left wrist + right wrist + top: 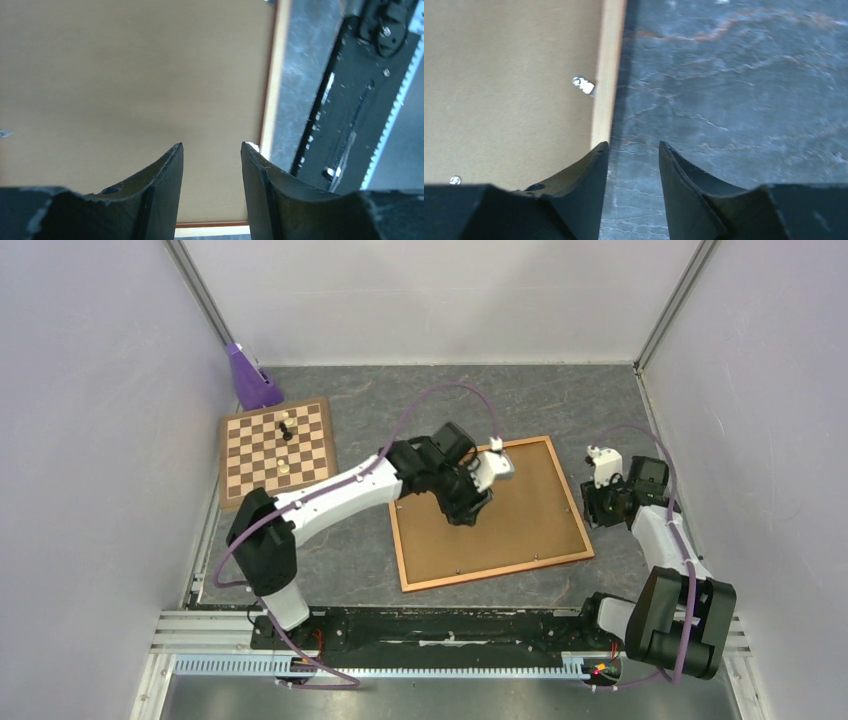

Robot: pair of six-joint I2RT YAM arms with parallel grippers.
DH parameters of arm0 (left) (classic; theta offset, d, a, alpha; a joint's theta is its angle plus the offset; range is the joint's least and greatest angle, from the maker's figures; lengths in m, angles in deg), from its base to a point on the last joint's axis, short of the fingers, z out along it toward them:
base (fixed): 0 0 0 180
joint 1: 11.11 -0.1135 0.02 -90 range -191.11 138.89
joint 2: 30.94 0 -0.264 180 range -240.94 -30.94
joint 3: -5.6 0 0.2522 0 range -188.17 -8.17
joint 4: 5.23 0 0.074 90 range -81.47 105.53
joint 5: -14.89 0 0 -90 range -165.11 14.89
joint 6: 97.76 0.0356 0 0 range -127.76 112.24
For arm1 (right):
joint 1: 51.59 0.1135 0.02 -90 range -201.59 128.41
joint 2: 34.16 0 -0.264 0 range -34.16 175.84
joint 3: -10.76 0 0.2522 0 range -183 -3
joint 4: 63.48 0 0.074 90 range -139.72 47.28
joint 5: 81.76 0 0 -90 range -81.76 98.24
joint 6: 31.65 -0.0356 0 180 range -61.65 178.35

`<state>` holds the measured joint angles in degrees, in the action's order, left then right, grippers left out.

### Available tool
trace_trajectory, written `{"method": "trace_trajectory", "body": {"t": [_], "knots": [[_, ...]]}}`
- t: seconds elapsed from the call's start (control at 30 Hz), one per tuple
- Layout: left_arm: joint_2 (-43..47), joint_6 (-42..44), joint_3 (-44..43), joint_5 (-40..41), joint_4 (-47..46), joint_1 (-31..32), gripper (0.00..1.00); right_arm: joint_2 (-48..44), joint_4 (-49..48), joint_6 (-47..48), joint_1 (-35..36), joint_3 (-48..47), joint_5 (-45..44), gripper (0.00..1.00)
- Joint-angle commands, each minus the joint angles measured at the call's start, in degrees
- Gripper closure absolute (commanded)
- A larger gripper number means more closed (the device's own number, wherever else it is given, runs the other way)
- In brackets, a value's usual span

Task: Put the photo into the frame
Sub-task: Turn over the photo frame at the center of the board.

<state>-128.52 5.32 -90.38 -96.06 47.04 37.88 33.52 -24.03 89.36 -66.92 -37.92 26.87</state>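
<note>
Left gripper (466, 512) points down over the brown backing panel (530, 510), left of its middle; contact unclear. The panel sits inside the frame (500, 572), which lies flat on the dark surface (400, 400) under this gripper. Right gripper (594, 505) is low, just off the frame's right rail, with the rail on its left. Chessboard (262, 445) with a few chess pieces (286, 430) lies well left of the left gripper. A purple object (248, 378) stands beyond it in the far corner.

Robotics lab test cell: plain pale panel walls (90, 440) enclose a dark grey marbled tabletop (400, 400), with a white-and-black left robot arm (330, 495) and right robot arm (665, 535) bolted to a silver aluminium rail (205, 628).
</note>
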Motion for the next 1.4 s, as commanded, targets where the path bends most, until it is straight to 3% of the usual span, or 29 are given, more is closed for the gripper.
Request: {"method": "trace_trajectory", "body": {"t": [0.0,0.2,0.27,0.5,0.77,1.37], "knots": [[0.11,2.62,-0.42,6.02,3.46,7.92,0.48,-0.33,-1.05,-2.81,-4.86,-2.88,-0.62,0.52],[-3.86,-1.07,-0.86,5.60,2.79,14.61,0.47,-0.22,-2.12,-3.55,-11.95,-1.88,2.49,0.43],[-4.67,-1.62,-0.74,6.86,1.90,16.27,0.42,-0.65,-2.34,-3.21,-13.31,-1.20,2.91,0.40],[-10.30,-4.72,-3.70,10.26,1.05,20.79,0.37,-1.92,-3.41,-2.39,-15.23,0.64,4.74,0.40],[-16.76,-5.76,-7.61,16.58,1.57,25.24,0.50,-1.58,-3.86,-1.82,-16.45,1.34,6.49,0.41],[-20.88,-3.70,-9.35,19.97,1.23,25.50,0.55,-2.58,-3.38,-0.91,-18.31,1.69,7.86,0.43]]}}
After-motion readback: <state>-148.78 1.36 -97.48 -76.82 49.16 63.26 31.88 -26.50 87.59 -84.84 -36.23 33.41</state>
